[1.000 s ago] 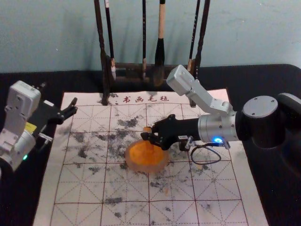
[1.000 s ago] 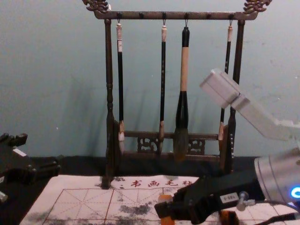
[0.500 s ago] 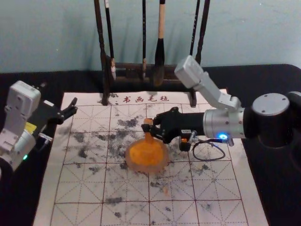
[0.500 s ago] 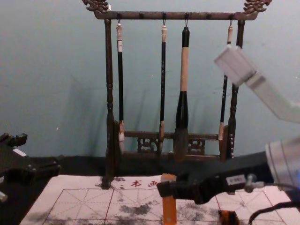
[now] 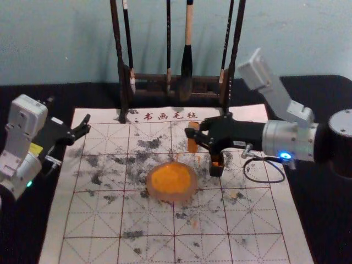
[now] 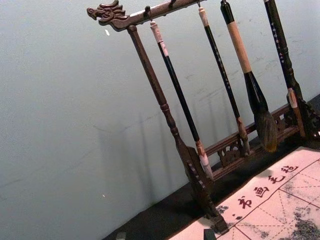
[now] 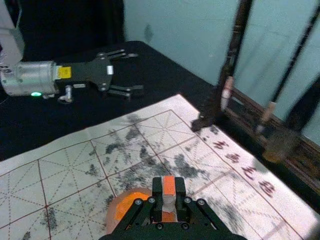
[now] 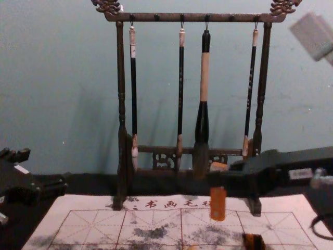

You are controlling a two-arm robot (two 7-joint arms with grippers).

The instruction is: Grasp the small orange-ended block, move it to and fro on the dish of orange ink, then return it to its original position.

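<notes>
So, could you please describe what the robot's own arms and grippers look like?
The left arm and right arm have silver, rounded wrists and boxy, pale grey housings. The left arm has a green light and yellow label; the right arm, a blue light and looped dark cable. The left gripper and right gripper are black, with slim fingers.

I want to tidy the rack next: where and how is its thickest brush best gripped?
I'd grip the thick brush by the pale part of its handle, coming level from the front and pinching its sides. It hangs upright, bristles down; that part looks straight and slim, and thinner brushes hang either side, leaving the front easier.
</notes>
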